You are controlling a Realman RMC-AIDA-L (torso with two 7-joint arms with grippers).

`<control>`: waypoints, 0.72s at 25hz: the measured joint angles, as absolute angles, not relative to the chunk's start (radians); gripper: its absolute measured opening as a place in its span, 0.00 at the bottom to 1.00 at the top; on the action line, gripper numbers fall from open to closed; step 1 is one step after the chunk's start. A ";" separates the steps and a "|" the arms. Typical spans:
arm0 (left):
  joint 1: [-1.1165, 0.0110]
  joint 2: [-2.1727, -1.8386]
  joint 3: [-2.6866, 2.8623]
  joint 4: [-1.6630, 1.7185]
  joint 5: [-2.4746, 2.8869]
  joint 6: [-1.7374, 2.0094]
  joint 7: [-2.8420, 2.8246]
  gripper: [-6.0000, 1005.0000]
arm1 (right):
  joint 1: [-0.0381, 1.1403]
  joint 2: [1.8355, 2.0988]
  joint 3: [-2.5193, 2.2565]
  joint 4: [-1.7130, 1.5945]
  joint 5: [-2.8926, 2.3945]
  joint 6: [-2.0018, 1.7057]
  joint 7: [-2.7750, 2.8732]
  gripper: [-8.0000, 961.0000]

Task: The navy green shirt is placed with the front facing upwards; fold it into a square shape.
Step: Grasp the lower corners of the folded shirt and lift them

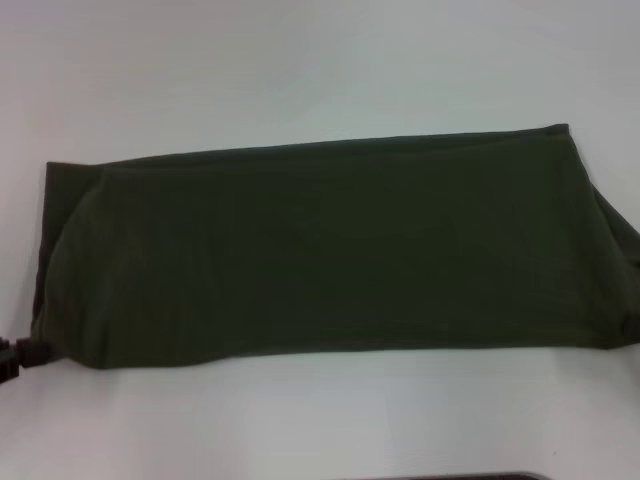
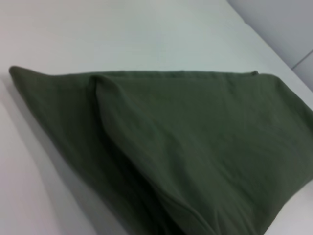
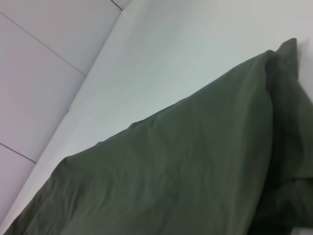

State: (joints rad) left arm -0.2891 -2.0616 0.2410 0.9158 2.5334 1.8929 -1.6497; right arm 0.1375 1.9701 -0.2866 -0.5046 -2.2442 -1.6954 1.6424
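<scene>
At the near left edge of the head view a dark piece of the left gripper (image 1: 14,354) shows, just beside the near left corner of the navy green shirt (image 1: 320,250); whether it is wide, narrow or pinching cloth I cannot tell; the right gripper does not show in any view. The shirt lies on the white worktop (image 1: 300,70) as a long band running left to right, folded lengthwise, plain side up; its left end seems layered, one fold over another (image 2: 98,85); beyond it the bare worktop stretches away.
</scene>
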 joint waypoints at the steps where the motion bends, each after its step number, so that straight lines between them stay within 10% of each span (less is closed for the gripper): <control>1: -0.287 -2.063 0.241 0.916 2.540 1.896 -1.647 0.05 | 0.135 1.970 -0.286 -0.505 -2.244 -1.694 1.642 0.09; 18: -0.308 -2.063 0.239 0.905 2.558 1.857 -1.683 0.06 | 0.148 1.961 -0.242 -0.504 -2.239 -1.668 1.676 0.12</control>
